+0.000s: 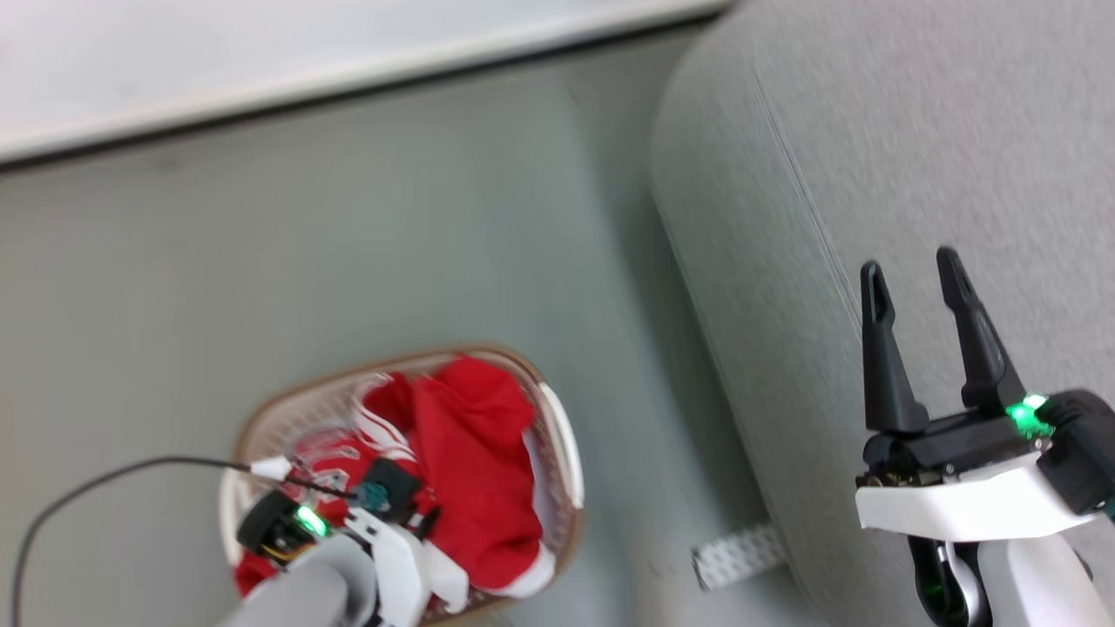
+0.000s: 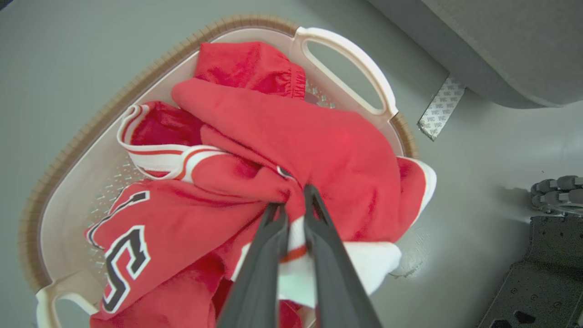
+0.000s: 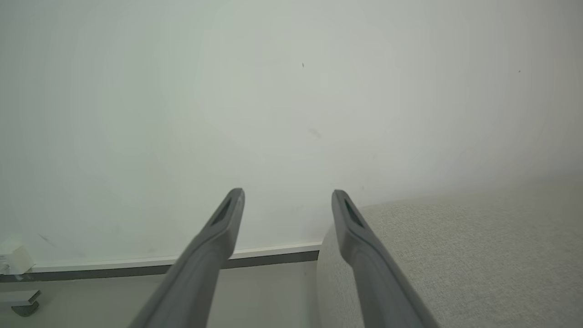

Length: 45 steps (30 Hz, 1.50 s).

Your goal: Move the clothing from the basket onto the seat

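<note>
The left end effector (image 2: 291, 202) is closed narrowly on the clothing (image 2: 296, 136). A fold of red fabric with white trim is pinched between its two dark, tapering fingers (image 2: 259, 264). The clothing is a soft, crumpled bright red jersey with white striped bands. Black-and-white outlined lettering is seen to the left of the fingers in the left wrist view. It is heaped in the basket (image 2: 346, 50), under and around this end effector, and a white edge is draped over the rim to the right of the fingers. The basket is oval and of smooth white plastic, with perforated walls, a ribbed brown rim band and a looped handle beyond the fingertips. The left arm is pointed steeply down into the basket.

The right end effector (image 1: 910, 266) is held wide, with nothing between its fingers. The fingers are pointed towards a plain pale wall (image 3: 273, 91). The seat (image 1: 915, 131) is spread beneath and to the right of them, with light grey woven upholstery, a rounded edge and a stitched seam. From the left end effector, the seat is seen well apart, beyond the basket handle, across a smooth grey floor (image 2: 478, 173).
</note>
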Motion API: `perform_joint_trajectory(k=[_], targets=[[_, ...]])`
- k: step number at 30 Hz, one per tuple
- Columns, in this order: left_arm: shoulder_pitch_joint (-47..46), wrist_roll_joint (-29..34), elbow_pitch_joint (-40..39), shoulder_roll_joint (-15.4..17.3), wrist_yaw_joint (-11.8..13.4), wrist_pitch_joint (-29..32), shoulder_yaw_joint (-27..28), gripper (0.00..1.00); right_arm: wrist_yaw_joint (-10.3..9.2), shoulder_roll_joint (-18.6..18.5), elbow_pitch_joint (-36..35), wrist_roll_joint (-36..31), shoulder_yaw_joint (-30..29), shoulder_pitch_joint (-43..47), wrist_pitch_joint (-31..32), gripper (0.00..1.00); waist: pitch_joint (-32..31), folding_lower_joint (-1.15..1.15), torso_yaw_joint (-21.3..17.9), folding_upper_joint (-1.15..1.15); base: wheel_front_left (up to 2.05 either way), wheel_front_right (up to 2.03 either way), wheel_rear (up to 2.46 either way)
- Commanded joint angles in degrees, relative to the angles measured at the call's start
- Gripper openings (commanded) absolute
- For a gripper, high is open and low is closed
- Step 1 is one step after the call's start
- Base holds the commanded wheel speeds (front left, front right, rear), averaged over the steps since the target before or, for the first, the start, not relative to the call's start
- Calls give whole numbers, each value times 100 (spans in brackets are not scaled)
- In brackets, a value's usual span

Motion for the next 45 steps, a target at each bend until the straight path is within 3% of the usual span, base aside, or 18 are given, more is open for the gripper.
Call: perform_joint_trajectory(k=[1,9,22,35,45], targets=[[99,-36,-24,-44,8,-56,4,0,-12,-24,49,-66,-43,93,-2,100,-606,1,498,0,0,0,0],[287,-364,-312,-295,9,-208,301,0,-12,-23,385,-140,-39,444,-1,100,-1460,1,1016,0,0,0,0],[747,213,-2321,-100,343,-212,1553,0,-12,-22,669,-46,101,961,-2,100,-2289,1,1651,0,0,0,0],[650,764,-4017,158,578,-213,2459,0,-12,-20,736,47,368,1037,-2,100,-2486,1,1833,0,0,0,0],[607,803,-4697,269,751,-213,2744,0,-12,-22,845,37,676,1010,-1,100,-2519,1,1834,0,0,0,0]])
